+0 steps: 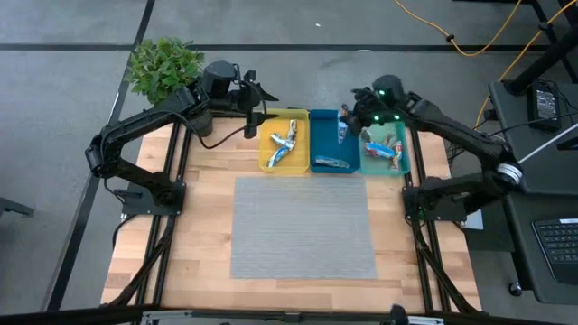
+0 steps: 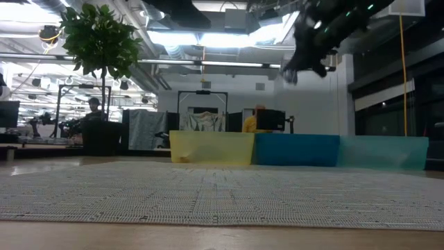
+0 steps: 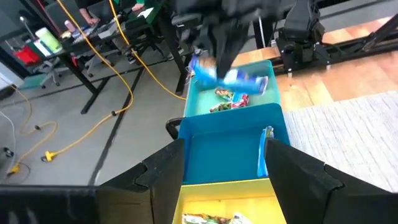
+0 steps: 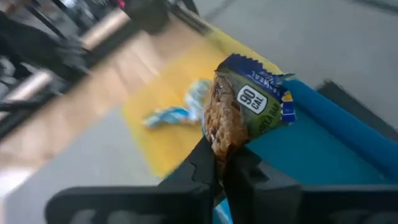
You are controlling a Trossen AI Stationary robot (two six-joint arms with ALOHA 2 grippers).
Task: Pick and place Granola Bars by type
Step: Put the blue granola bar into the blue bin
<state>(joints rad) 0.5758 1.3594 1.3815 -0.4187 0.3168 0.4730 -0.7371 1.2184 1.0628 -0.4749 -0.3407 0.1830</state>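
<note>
Three trays stand side by side at the table's far edge: yellow (image 1: 271,162), blue (image 1: 325,135) and teal (image 1: 405,162). My right gripper (image 1: 347,119) hangs above the blue tray, shut on a blue-white granola bar (image 4: 252,102), which also shows in the left wrist view (image 3: 233,76). Silver bars (image 1: 283,144) lie in the yellow tray, a blue bar (image 1: 332,163) in the blue tray, and red-orange bars (image 1: 384,149) in the teal tray. My left gripper (image 1: 259,113) is open and empty, held above the yellow tray's far left corner. My right gripper pinches the bar near its middle between its two fingertips. The bar stands out beyond the fingers, its crimped end (image 4: 273,78) free. It is lifted clear, above the trays.
A grey mat (image 1: 302,226) covers the middle of the wooden table. A potted plant (image 1: 167,68) stands at the far left corner, beside my left arm. Desks, cables and people show in the room beyond the table.
</note>
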